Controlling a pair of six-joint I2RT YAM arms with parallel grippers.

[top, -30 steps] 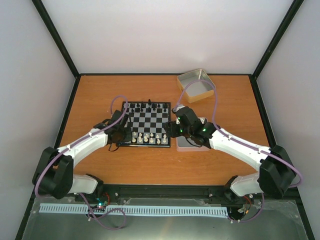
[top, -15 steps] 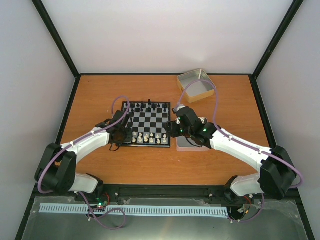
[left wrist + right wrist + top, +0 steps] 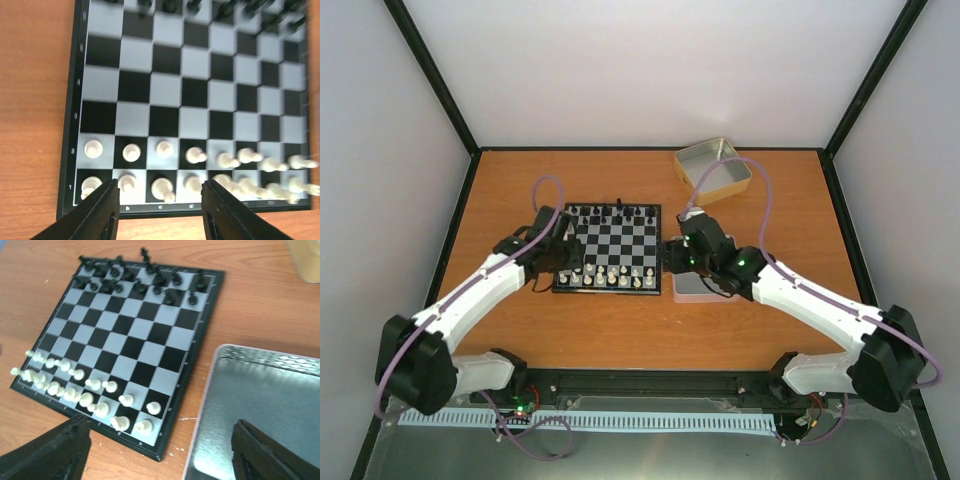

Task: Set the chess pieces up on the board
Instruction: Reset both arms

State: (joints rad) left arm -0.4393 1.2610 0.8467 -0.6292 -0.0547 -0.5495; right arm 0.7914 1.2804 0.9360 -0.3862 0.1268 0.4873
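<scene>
The board [image 3: 616,243] lies mid-table. The cream-white chess pieces [image 3: 613,276] stand in two rows along its near edge, and black pieces [image 3: 610,213] line the far edge. My left gripper [image 3: 567,264] is open and empty over the board's near left corner. In the left wrist view, the left gripper [image 3: 159,212] has its fingers at the near edge of the board [image 3: 170,90]. My right gripper [image 3: 676,256] is open and empty just right of the board. In the right wrist view, the right gripper [image 3: 160,455] hangs over the board's corner [image 3: 135,340] and white pieces [image 3: 85,400].
A shallow metal tin [image 3: 698,289] lies against the board's right side, under my right gripper; it also shows in the right wrist view [image 3: 260,410]. A second tin [image 3: 712,170] stands at the back right. Black pieces [image 3: 135,282] fill the far rows.
My left arm has stretched out and its gripper has shifted slightly toward the far left along the board's left edge. My right gripper has moved a little to the right.
</scene>
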